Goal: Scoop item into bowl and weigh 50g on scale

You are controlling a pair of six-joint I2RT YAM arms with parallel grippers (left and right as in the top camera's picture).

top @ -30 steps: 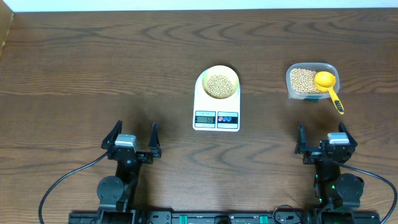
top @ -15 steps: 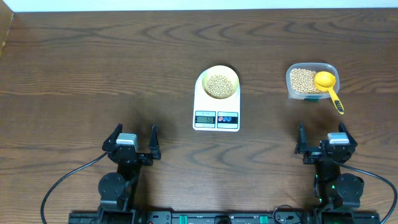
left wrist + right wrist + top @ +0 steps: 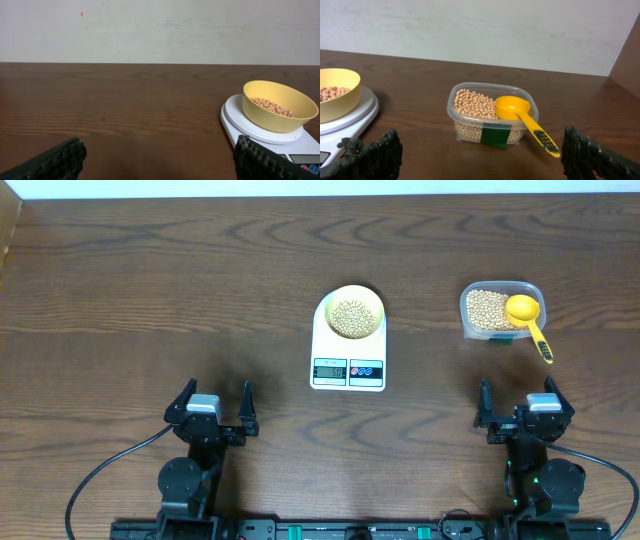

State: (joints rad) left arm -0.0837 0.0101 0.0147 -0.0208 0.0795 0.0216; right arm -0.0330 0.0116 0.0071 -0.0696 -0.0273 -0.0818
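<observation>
The left end effector (image 3: 219,387) and right end effector (image 3: 517,390) both stand with fingers apart, empty. The bowl (image 3: 328,302) of beans (image 3: 352,318) sits on the scale (image 3: 348,352), ahead and to the right of the left one. Ahead of the right one, the scoop (image 3: 524,308) lies in the container (image 3: 485,86). The beans look hard, light and quick to roll, so pinching them is hopeless. The stiff scoop's handle, jutting toward the right end effector, is the place to grip.

Black arms (image 3: 203,444), ribbed black fingers (image 3: 57,161), black cables (image 3: 100,470)
</observation>
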